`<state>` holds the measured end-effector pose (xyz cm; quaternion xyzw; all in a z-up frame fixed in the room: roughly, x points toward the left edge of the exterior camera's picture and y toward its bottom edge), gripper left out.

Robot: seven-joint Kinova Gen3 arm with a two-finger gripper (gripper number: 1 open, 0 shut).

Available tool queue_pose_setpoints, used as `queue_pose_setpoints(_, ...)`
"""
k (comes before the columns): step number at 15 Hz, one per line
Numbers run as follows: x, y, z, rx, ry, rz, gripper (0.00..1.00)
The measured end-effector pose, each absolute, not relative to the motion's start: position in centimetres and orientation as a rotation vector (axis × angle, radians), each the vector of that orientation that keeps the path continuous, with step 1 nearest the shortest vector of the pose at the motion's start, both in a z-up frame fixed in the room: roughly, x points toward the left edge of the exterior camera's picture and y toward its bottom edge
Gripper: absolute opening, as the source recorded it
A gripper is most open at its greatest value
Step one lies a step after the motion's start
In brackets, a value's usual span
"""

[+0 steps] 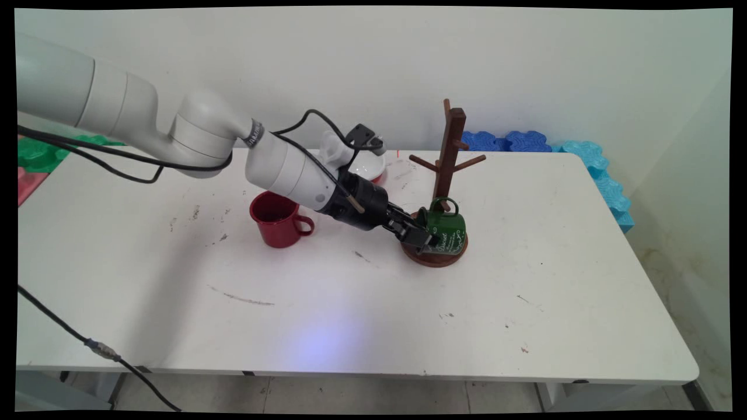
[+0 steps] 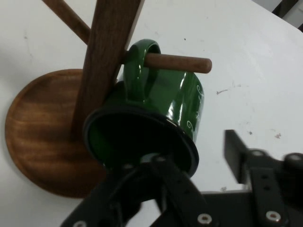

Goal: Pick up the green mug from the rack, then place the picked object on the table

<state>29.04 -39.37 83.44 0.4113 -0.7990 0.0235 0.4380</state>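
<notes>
Low by the round wooden base of the mug tree [image 1: 446, 175], a glossy green enamel mug [image 1: 446, 227], hung on a peg, is straddled at its rim by the spread black gripper [image 1: 421, 233], one finger [image 2: 156, 189] inside.

Glossy green enamel-look mug [image 2: 182, 101] w/ dark rim, strong reflections. Dark brown wooden mug tree [image 1: 449, 153]: smooth, satin grain on round base & pegs. Red mug [image 1: 279, 220], semi-gloss. Matt black gripper [image 1: 421, 235]. White table [image 1: 583, 280]: smooth, matt, scuffed. Blue foam blocks [image 1: 601, 175], matt, knobbly.
</notes>
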Motion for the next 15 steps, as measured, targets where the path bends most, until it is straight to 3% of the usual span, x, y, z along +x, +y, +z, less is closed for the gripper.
queue_pose_setpoints(15,28.99,-39.74,83.16,1.015,-1.991,0.075,0.0)
